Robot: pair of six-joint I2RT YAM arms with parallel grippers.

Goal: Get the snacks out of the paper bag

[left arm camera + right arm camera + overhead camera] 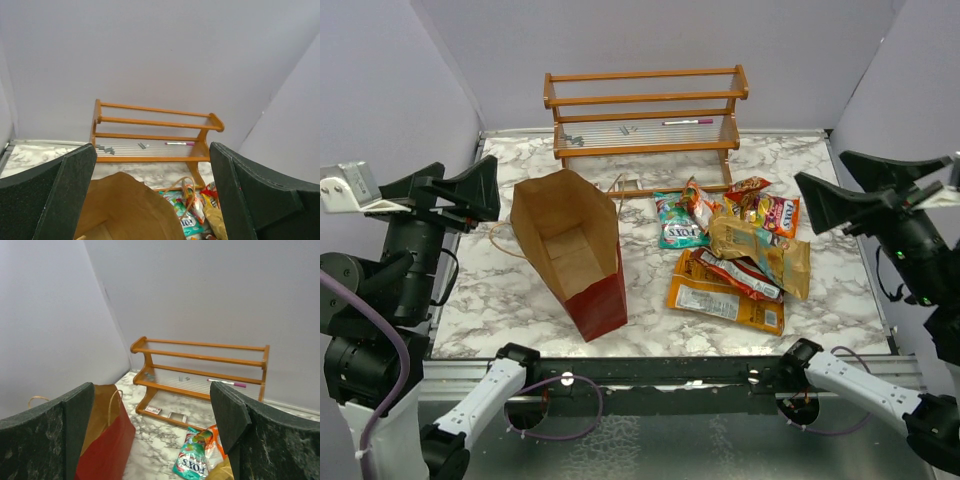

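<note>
Your left tool (492, 195) is spread wide. It hangs up high at the left edge of the bench (500, 292), near the paper bag (570, 250). The bag stands up on the bench with its mouth open to the top. Your right tool (820, 168) is spread wide too, up high at the right edge. The snacks (740, 262) lie in a heap on the bench, between the bag and the right tool. The teal-green packet (678, 222) lies at the heap's left side, near the wooden rack (645, 98).
</note>
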